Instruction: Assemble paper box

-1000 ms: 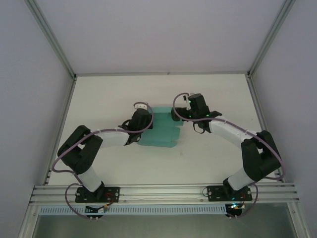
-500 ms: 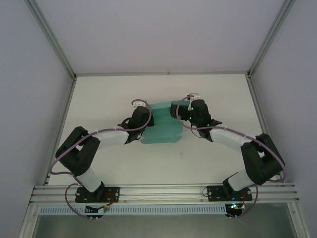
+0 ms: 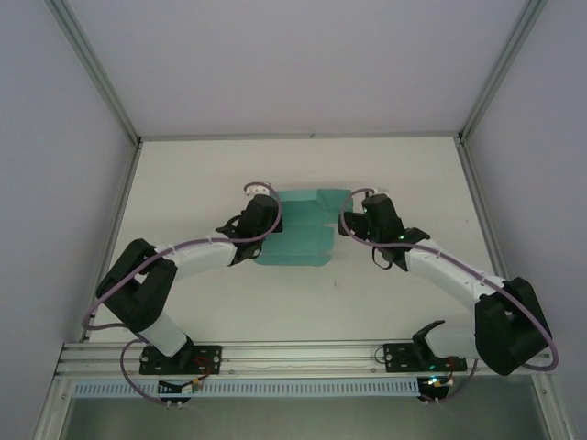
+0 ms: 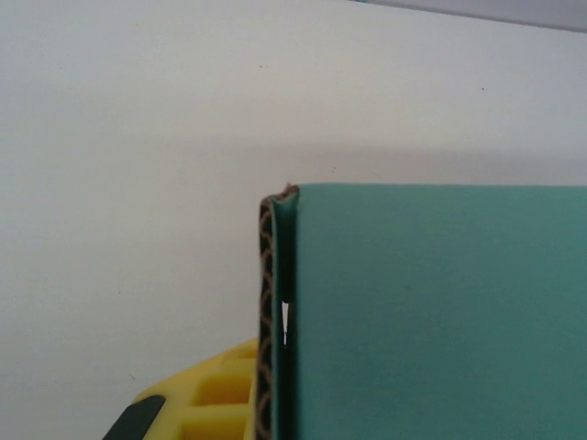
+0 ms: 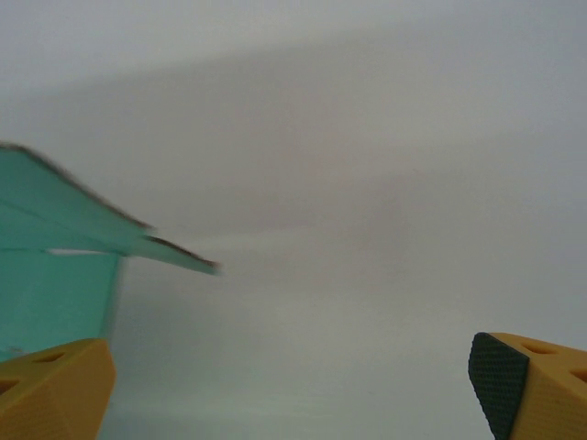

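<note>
White surface (image 3: 202, 293) holds my green paper box (image 3: 303, 234) in the middle, partly folded. My left fingers (image 4: 197, 417) pinch its left edge. My right fingers (image 5: 55, 385) stand wide apart just beside its right side.

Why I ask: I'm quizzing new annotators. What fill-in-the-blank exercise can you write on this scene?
1. The left gripper is ____ on the left edge of the teal-green thin card paper box.
2. The right gripper has its jaws ____, with nothing between them.
3. In the top view, the paper box lies ____ the two grippers on the white table.
Missing words: shut; open; between.
</note>
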### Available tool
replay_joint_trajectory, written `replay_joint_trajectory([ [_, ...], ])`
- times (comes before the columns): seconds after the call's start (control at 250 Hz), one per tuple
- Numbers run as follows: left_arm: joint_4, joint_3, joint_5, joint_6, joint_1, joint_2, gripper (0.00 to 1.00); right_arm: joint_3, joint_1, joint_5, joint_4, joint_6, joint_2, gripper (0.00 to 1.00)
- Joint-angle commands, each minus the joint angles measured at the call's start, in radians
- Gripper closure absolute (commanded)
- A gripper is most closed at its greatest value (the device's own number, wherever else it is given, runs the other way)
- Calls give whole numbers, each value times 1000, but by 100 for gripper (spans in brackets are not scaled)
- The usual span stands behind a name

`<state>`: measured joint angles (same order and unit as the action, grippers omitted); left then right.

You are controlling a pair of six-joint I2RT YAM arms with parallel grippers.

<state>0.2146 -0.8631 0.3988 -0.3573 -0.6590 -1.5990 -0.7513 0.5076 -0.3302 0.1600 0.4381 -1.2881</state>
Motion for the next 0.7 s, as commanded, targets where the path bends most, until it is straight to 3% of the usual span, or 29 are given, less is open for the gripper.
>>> replay_joint_trajectory([
  [0.0, -26, -29, 24, 12, -6, 33, 100, -3, -13, -4, 46, 24, -48, 0],
  [0.244, -35, -21, 5, 19, -5, 39, 100, -70, -18, 44, -41, 3, -157, 0],
  [0.695, -43, -49, -39, 7, -6, 1, 100, -153, 22, 372, -162, -125, -242, 0],
])
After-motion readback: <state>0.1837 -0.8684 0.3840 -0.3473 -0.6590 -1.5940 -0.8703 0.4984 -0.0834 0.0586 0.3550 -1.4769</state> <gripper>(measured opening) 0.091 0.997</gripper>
